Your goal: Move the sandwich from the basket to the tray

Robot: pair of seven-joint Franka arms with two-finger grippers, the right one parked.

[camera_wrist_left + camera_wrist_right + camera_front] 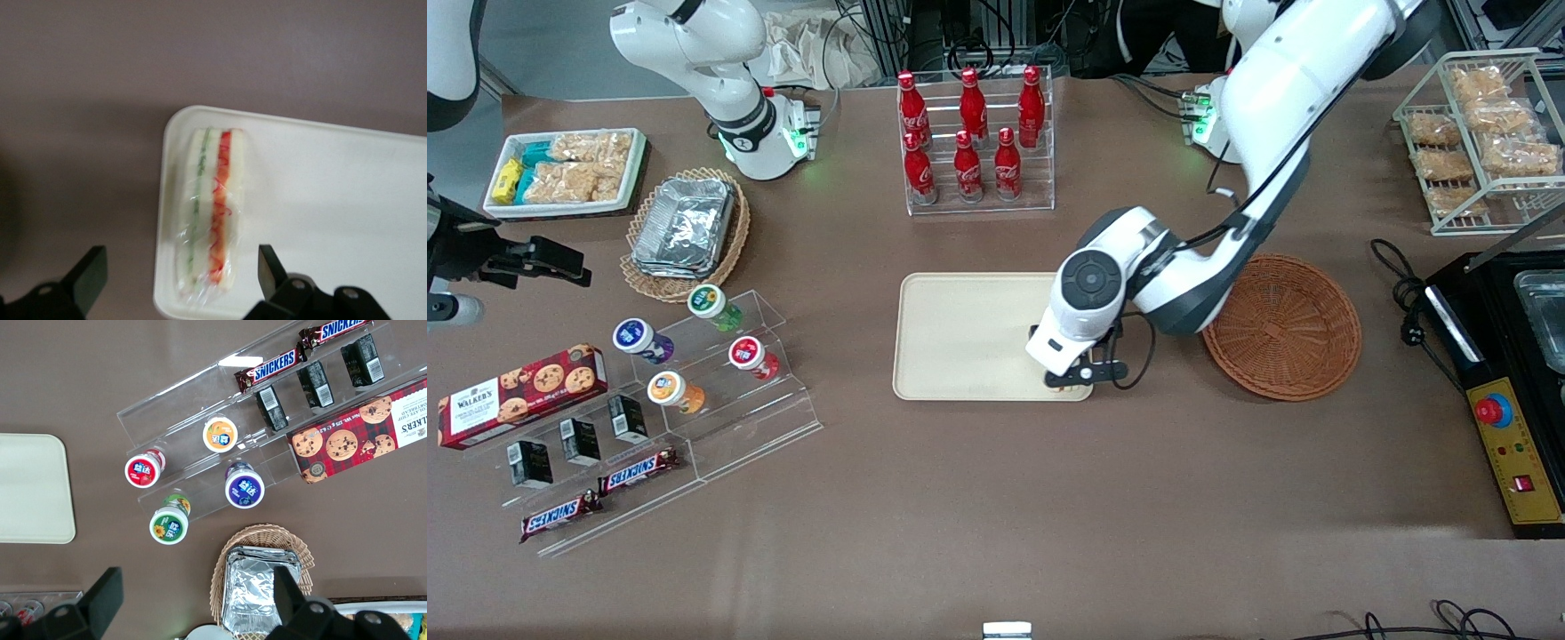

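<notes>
The sandwich (210, 213), a plastic-wrapped white-bread wedge with green and red-orange layers, lies on the cream tray (333, 200) at the corner nearest the front camera, toward the working arm's end. My left gripper (180, 270) is moving well above it, open, with its dark fingers (90, 273) wide apart on either side and not touching it. In the front view the gripper (1069, 382) covers that corner of the tray (960, 338), and only a sliver of the sandwich (1061, 388) shows. The reddish-brown basket (1282, 326) stands empty beside the tray.
A clear rack of red cola bottles (971, 133) stands farther from the front camera than the tray. A tan basket with foil trays (685, 231), a clear stand with cups and snack bars (694, 373) and a cookie box (520, 394) lie toward the parked arm's end. A black machine (1507, 373) sits at the working arm's end.
</notes>
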